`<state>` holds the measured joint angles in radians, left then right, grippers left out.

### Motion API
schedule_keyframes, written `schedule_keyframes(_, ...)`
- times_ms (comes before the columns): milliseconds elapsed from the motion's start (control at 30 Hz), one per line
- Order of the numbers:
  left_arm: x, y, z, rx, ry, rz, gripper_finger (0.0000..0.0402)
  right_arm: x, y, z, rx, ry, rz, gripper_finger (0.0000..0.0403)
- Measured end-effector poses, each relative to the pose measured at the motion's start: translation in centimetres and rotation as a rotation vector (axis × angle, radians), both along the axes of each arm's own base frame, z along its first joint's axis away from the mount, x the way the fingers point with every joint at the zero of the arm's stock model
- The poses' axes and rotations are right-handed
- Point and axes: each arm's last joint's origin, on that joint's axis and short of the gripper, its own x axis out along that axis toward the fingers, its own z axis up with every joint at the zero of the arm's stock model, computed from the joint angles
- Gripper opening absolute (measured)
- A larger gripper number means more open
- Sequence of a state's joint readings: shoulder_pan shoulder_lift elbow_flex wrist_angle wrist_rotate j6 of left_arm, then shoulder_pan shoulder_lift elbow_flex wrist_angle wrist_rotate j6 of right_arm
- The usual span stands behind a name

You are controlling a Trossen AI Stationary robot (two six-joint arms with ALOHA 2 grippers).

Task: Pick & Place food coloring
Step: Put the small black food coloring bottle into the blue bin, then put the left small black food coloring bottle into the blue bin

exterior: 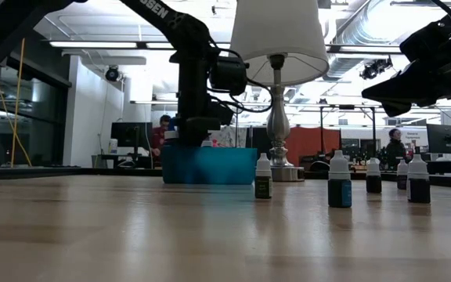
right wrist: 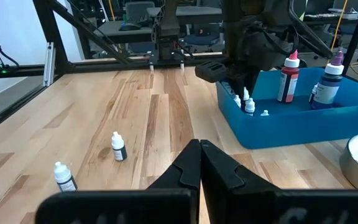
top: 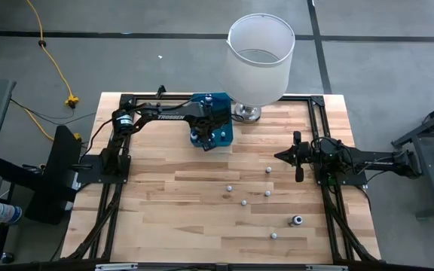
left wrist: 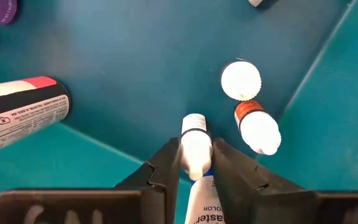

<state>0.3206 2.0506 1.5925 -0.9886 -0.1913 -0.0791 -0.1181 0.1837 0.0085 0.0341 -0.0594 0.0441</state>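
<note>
I had the left hand (left wrist: pixel 196 163) down inside the blue plastic bin (top: pixel 221 134) beside the white-shaded lamp (top: pixel 259 56), its fingers clamped on a small white-capped food colouring bottle (left wrist: pixel 196 144), with two more such bottles (left wrist: pixel 248 115) lying just beside it in the bin. The right hand (top: pixel 285 156) hovered with its fingers pressed together over the wooden surface (top: pixel 172 211), away from the bin, where six loose little bottles (top: pixel 267 193) stood scattered.

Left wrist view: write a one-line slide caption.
Left gripper holds a white-capped food coloring bottle over the blue bin, where two small bottles already lie.
</note>
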Motion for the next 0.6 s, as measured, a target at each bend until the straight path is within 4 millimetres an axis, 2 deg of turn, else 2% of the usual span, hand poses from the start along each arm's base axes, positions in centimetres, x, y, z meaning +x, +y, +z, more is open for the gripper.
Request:
schedule_keyframes(300,0.1,0.0,0.0,0.003,-0.004,-0.007,0.0183,0.0,0.0,0.0,0.000,0.000,0.000,0.0000)
schedule_keyframes(600,0.6,0.3,1.5,0.044,-0.030,-0.025,0.0202,0.0,0.0,0.0,0.000,0.000,0.000,0.0000)
